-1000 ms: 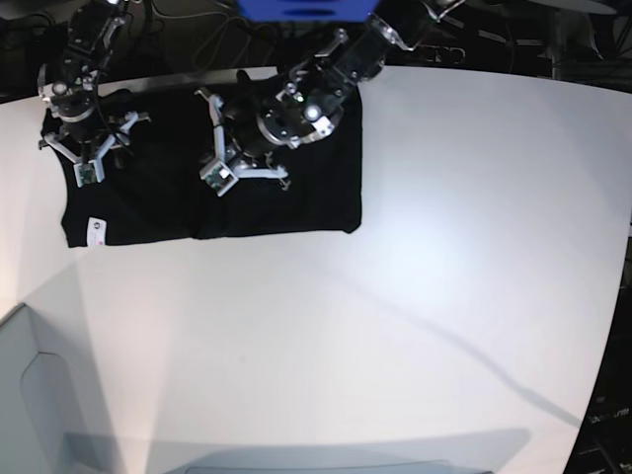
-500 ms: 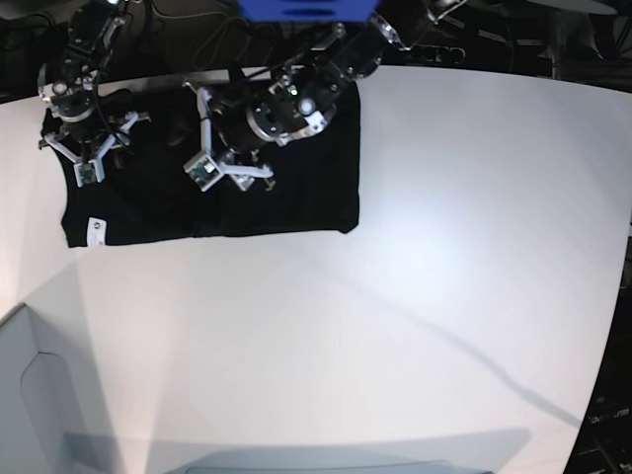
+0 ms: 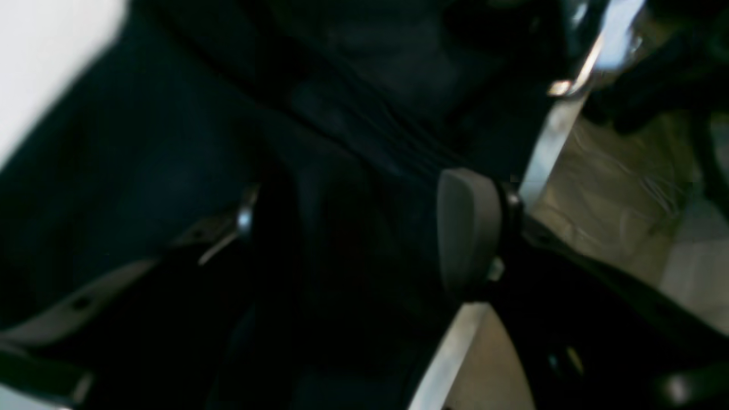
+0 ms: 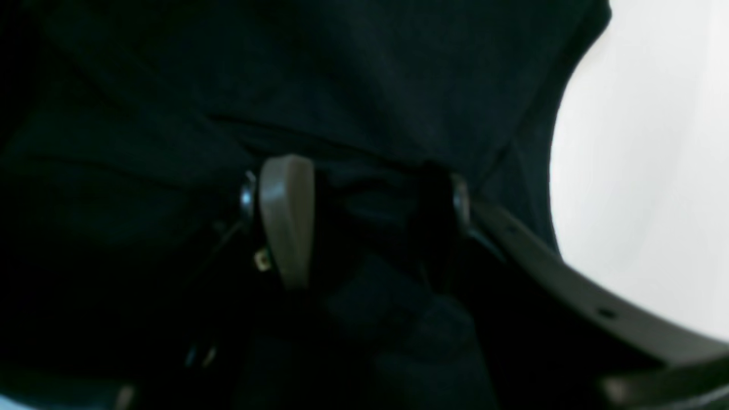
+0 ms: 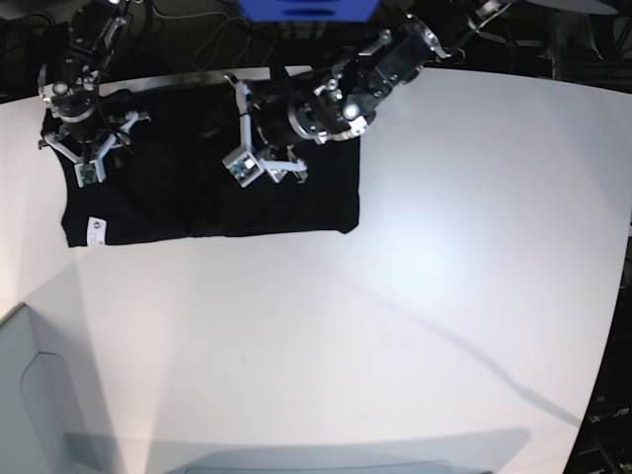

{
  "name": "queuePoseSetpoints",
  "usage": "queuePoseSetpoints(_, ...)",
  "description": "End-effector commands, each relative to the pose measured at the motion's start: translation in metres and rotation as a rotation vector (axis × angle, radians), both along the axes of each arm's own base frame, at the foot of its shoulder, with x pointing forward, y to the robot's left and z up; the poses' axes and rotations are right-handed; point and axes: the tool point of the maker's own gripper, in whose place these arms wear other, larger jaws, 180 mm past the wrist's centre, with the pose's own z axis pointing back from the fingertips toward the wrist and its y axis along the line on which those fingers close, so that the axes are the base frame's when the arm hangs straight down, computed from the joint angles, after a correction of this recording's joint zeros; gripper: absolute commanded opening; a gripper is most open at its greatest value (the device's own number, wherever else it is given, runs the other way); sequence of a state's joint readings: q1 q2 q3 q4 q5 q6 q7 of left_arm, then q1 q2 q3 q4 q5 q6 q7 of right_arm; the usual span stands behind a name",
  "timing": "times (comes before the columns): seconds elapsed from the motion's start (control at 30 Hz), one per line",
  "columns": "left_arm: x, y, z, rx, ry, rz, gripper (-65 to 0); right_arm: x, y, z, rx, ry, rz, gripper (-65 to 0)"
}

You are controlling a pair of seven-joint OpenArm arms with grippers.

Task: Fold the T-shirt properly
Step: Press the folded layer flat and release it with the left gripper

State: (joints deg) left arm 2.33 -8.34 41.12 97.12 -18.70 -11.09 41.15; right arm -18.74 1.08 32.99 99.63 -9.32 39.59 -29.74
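Note:
The black T-shirt [image 5: 316, 197] lies flat at the table's far left, with a small white tag [image 5: 96, 229] near its front left corner. My left gripper [image 5: 264, 163] hovers over the shirt's middle, and the left wrist view shows it [image 3: 356, 228] open with flat cloth [image 3: 171, 159] below. My right gripper [image 5: 94, 153] hovers over the shirt's left end. In the right wrist view it [image 4: 367, 216] stands open, its grey pad [image 4: 285, 219] and the dark finger apart, with rumpled black cloth [image 4: 370, 85] lying under them.
The white table [image 5: 395, 296] stretches to the right and front of the shirt. Its metal far edge [image 3: 547, 148] runs just behind the left gripper, with the floor beyond. A grey panel [image 5: 30, 395] sits at the front left corner.
My left gripper has opened and let go of the cloth. It swung left, then back right and slightly farther away. The right arm has not moved.

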Motion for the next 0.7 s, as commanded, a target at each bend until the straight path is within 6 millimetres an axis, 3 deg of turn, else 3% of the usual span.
queuePoseSetpoints(0.0, 0.008, -0.011, 0.012, -0.052, -0.013, 0.003, -28.2, 0.005, -0.005, 0.012, -0.031, -0.028, 0.013, -34.5)
queuePoseSetpoints(0.23, 0.009, -0.037, -0.014, -0.016, 0.059, -0.037, -28.1, 0.018, -0.008, 0.054, -0.093, -0.136, 0.008, -33.9)
queuePoseSetpoints(0.37, 0.01, -0.037, -0.015, -0.014, 0.063, -0.037, -28.0, 0.019, -0.008, 0.058, -0.095, -0.147, 0.002, -28.7)
queuePoseSetpoints(0.47, 0.013, -0.037, 0.003, -0.048, 0.02, -0.041, -28.0, 0.023, -0.011, 0.055, -0.093, -0.146, 0.001, -26.0)
queuePoseSetpoints(0.57, 0.021, -0.027, 0.035, -0.103, -0.052, -0.023, -27.9, 0.025, -0.028, 0.048, -0.08, -0.139, -0.06, -25.6)
queuePoseSetpoints(0.67, 0.035, -0.008, 0.056, -0.133, -0.103, 0.035, -27.9, 0.025, -0.042, 0.036, -0.06, -0.12, -0.104, -25.6)
